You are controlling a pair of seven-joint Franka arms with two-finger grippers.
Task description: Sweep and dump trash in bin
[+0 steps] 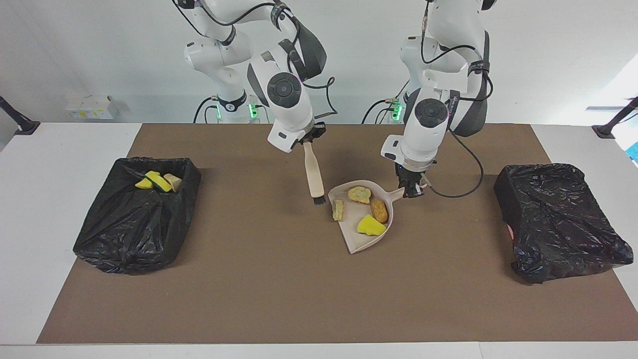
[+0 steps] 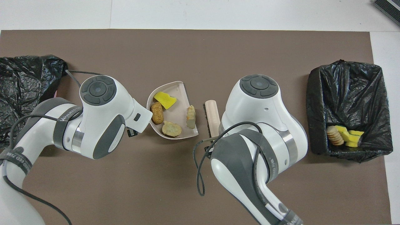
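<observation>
The beige dustpan (image 1: 357,241) lies mid-mat and also shows in the overhead view (image 2: 178,107). It holds several trash lumps: a yellow wedge (image 1: 370,226), an orange-brown nugget (image 1: 379,211), a tan chunk (image 1: 359,194) and another tan chunk (image 1: 338,209) at its open lip. My left gripper (image 1: 412,189) is shut on the pan's handle. My right gripper (image 1: 310,141) is shut on the beige brush (image 1: 314,174), which hangs bristles down beside the pan's lip. In the overhead view the arms hide both grippers; the brush (image 2: 212,116) shows.
A black-bag-lined bin (image 1: 139,219) stands at the right arm's end, with yellow wedges and a tan piece (image 1: 155,182) inside; it also shows in the overhead view (image 2: 348,93). Another black bag (image 1: 558,219) lies at the left arm's end.
</observation>
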